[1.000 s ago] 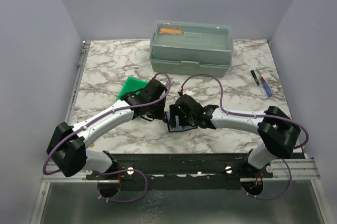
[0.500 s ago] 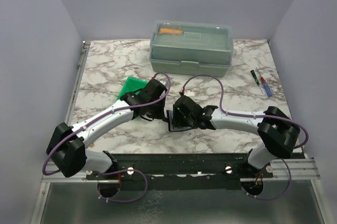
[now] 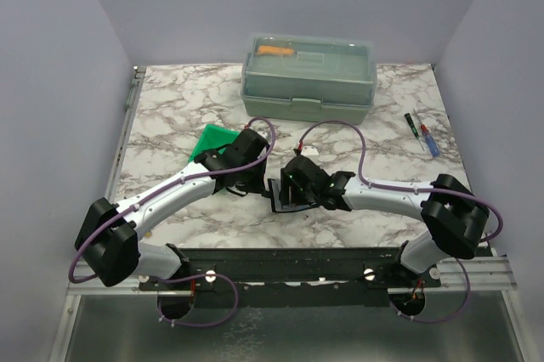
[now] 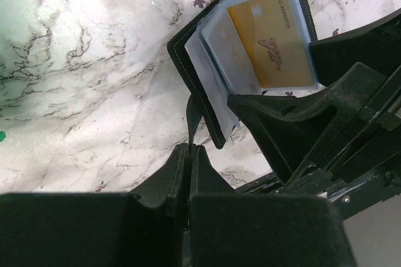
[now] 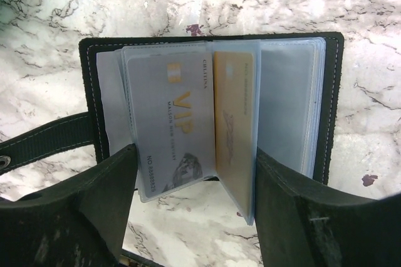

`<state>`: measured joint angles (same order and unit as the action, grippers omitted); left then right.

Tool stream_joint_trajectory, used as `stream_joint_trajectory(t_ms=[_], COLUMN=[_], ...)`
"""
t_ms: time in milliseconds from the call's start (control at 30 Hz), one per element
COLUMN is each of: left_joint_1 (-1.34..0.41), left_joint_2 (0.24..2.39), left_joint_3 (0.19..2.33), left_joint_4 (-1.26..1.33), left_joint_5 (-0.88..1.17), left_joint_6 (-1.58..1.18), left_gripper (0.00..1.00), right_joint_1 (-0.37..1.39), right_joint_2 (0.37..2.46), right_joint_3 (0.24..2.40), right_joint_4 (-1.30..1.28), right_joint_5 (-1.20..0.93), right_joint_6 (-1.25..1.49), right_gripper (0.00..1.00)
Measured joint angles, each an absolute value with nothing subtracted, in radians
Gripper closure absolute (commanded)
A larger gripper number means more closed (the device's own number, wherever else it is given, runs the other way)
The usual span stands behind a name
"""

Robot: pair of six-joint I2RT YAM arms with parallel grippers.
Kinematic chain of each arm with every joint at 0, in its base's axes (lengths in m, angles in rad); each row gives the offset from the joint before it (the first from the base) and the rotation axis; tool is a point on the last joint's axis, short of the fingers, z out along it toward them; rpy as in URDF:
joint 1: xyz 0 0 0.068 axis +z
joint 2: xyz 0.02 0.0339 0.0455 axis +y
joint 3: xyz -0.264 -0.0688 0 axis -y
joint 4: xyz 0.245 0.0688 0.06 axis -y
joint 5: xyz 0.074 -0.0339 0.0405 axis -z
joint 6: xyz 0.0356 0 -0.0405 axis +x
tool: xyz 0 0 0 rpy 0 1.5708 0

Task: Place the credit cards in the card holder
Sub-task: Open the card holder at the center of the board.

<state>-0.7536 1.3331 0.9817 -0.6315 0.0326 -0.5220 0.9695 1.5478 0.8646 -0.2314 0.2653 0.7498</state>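
Observation:
The card holder lies open on the marble, its see-through pockets fanned out. A silver VIP card and a yellow card sit inside two pockets; the left wrist view shows the same yellow card and the holder. My left gripper is shut on the holder's thin black strap. My right gripper stands open, one finger on each side of the two card pockets. From above, both grippers meet over the holder.
A green bin lies just behind the left wrist. The big grey-green toolbox stands at the back. Two pens lie at the right of the table.
The right gripper has edged closer over the open holder, its jaws narrowing a little. The left gripper has kept its hold on the strap.

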Motion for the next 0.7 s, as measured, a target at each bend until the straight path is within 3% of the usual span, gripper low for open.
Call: stream_joint_trajectory(t_ms=[233,267,333,367,500,633,700], left_joint_1=[-0.754,-0.754,-0.754,-0.754,-0.754,-0.753,-0.753], left_joint_2=[1.333,1.333,1.336,1.340,1.344,1.327,1.316], left_joint_3=[0.972,0.971,0.971,0.971,0.971,0.976,0.983], left_joint_4=[-0.632,-0.632,-0.635,-0.638,-0.672,-0.688,-0.675], left_joint_5=[0.032,0.032,0.029,0.024,0.007,0.007,0.028], left_joint_6=[-0.522,-0.522,-0.523,-0.524,-0.546,-0.569,-0.584], left_gripper=[1.00,0.94,0.70,0.62,0.44,0.42,0.51], right_joint_1=[0.970,0.970,0.970,0.970,0.969,0.969,0.969], right_joint_2=[1.539,1.531,1.512,1.503,1.479,1.453,1.445], right_joint_3=[0.859,0.852,0.834,0.826,0.798,0.781,0.779], right_joint_4=[-0.227,-0.222,-0.208,-0.199,-0.171,-0.155,-0.150], right_joint_5=[0.256,0.249,0.236,0.228,0.206,0.192,0.192], right_joint_6=[0.743,0.741,0.738,0.738,0.734,0.733,0.733], right_gripper=[0.26,0.25,0.22,0.21,0.19,0.21,0.27])
